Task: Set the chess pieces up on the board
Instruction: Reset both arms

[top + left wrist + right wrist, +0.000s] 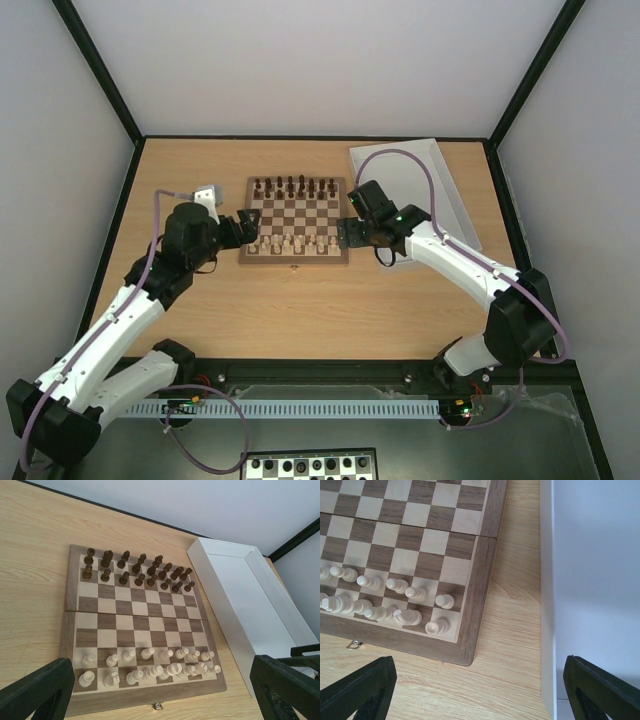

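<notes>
Light wooden worktop carries everything. A white rectangular tray sits at its far right corner and looks bare where visible, probably because it served as the holding bin for loose pieces. Just left of the tray lies the square wooden chessboard, with brown and cream squares and a dark brown border, flat and roughly square to the arms so both can reach it. The left end effector hovers at the board's near-left corner with its jaws spread wide and nothing between them. The right end effector hovers at the near-right corner, between board and tray, also spread and empty; judged to be a release posture, not a reach. Small dark brown chess pieces fill the two far rows. The tiny pale cream chess pieces stand in the two near rows, one per square, and the left wrist view counts roughly eight in each. From the right wrist view the corner piece sits inside its square, though that view's slant makes it hard to tell whether every figure is truly upright. Judgement: setup complete or very nearly so. The remaining risk is a low finger clipping the crowded near row.
</notes>
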You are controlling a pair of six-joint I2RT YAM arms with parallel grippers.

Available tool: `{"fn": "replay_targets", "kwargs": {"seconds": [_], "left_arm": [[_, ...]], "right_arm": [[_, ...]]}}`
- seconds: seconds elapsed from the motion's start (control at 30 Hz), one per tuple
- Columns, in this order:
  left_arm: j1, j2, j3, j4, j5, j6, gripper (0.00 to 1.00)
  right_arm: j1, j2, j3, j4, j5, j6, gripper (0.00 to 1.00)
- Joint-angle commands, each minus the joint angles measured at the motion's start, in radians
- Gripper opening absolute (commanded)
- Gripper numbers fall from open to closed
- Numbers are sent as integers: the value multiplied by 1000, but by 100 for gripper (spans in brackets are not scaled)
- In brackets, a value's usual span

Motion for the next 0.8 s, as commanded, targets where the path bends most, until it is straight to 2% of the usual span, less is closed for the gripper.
{"fn": "replay_targets", "kwargs": {"seconds": [0.0,0.6,0.67,0.77], "left_arm": [[-6,13,-6,40,1,9,99],[-7,60,-20,81,17,-5,99],[-6,65,-21,80,6,-7,99],[-7,59,-38,76,-15,-10,100]], "right_arm": [[-3,8,10,6,-21,3,93],[-3,45,38,-6,-85,-20,96],[-3,62,44,-9,-119,-25,91],[0,95,53,-8,-171,-26,77]]}}
